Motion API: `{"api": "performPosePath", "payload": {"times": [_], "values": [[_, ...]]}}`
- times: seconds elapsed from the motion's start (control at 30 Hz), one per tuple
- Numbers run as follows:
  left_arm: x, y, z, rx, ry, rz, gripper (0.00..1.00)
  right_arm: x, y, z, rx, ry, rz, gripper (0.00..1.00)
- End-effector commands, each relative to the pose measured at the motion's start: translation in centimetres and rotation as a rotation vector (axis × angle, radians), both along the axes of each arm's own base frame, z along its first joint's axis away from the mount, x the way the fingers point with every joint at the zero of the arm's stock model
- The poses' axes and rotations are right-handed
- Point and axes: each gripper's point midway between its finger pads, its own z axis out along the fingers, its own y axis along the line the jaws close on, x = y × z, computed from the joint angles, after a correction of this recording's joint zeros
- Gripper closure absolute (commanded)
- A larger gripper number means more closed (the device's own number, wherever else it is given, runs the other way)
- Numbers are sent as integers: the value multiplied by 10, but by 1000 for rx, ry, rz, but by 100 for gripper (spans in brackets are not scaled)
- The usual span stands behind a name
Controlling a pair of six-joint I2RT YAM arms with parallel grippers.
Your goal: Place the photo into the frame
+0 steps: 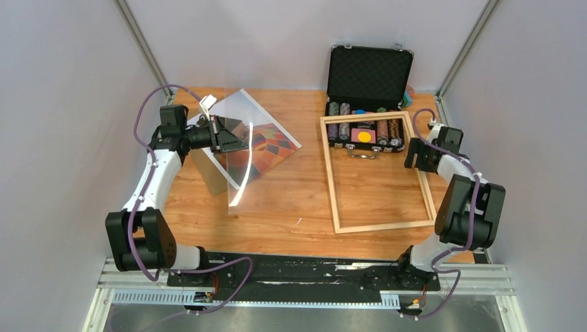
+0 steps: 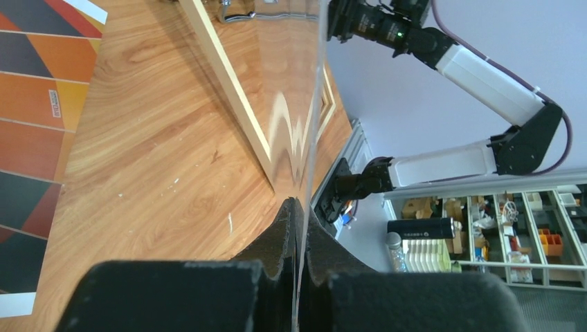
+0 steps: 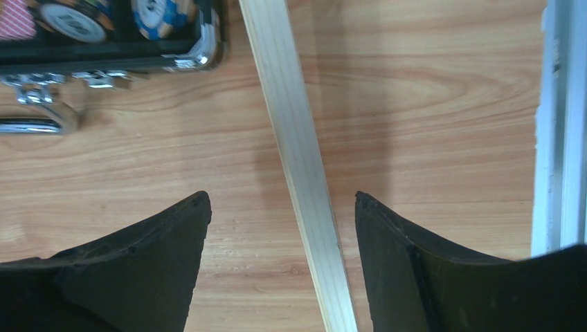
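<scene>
Two claws are working over a wooden tabletop (image 1: 291, 200). At upper left, the left claw (image 2: 297, 211) is pinching a clear pane (image 1: 242, 111), tilting it over the colourful photo (image 1: 277, 146) lying flat. At right, the right claw (image 3: 282, 197) is gaping wide astride the frame's (image 3: 297, 159) right rail, near an open chip case (image 1: 370, 69).

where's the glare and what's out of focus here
Top external view: a white glare streak down the clear rectangular pane. Left wrist view: wavy reflections on that pane, seen edge-on; the jaws of the left gripper clamping it are blurred. Right wrist view: no glare, the rail of the thin light-wood frame is sharp, a soft shadow beside it on the wooden table.
</scene>
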Motion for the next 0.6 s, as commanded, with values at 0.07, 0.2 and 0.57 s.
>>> {"api": "performPosePath", "payload": {"times": [0.07, 0.2, 0.57], "values": [[-10, -4, 40, -30, -88, -36, 100, 7, -13, -15, -25, 32, 19, 33], [-10, -3, 46, -17, -110, -22, 100, 8, -10, -19, -4, 37, 29, 55], [-1, -1, 52, 9, -121, 9, 100, 2, 7, 16, 73, -30, 23, 97]]}}
